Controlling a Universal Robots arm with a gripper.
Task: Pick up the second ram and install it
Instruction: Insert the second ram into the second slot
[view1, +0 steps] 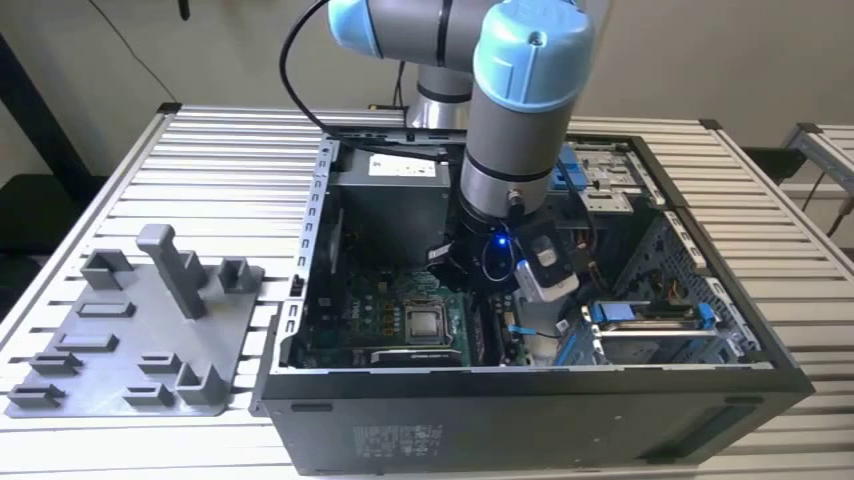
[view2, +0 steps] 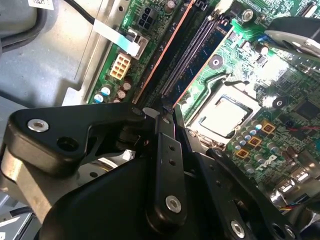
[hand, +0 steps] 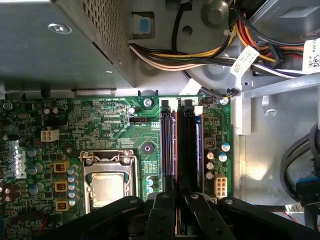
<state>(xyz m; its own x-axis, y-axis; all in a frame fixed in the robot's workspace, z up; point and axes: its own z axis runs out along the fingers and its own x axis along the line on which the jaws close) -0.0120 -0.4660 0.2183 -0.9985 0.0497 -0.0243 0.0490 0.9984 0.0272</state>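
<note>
The second ram (hand: 178, 150) is a thin dark stick with a copper-coloured edge, lying along the memory slots of the green motherboard (hand: 100, 120). It also appears in the second wrist view (view2: 167, 50), running away from the fingertips. My gripper (hand: 180, 197) is down inside the open computer case (view1: 534, 385), its black fingers (view2: 165, 150) closed narrowly on the near end of the stick. The arm's grey wrist (view1: 507, 170) reaches into the case from above. An empty slot (hand: 167, 145) runs right beside the stick.
The processor socket (hand: 107, 187) sits close beside the slots. A perforated metal box (hand: 50, 45) and a bundle of coloured cables (hand: 200, 55) crowd the far end. A grey holder tray with upright posts (view1: 120, 350) stands on the slatted table at the exterior view's left.
</note>
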